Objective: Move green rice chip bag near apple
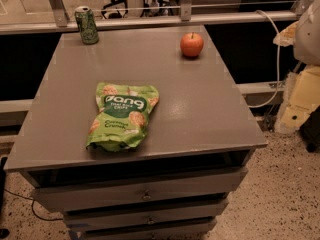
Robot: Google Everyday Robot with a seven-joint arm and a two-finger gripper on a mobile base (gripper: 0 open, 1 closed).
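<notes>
Gripper [298,101]: found at right edge of view, off the table [210,104], well apart from everything on it. Couldn't tell open or closed, nor any load. Saw green rice chip bag [122,116] flat, label up, front-left, untouched; judged move not started. Saw apple [192,44] upright back-right, well apart from bag. Noted can [87,25] upright back-left, contents hidden. Logged drawers [145,194] below as shut, contents unseen.
</notes>
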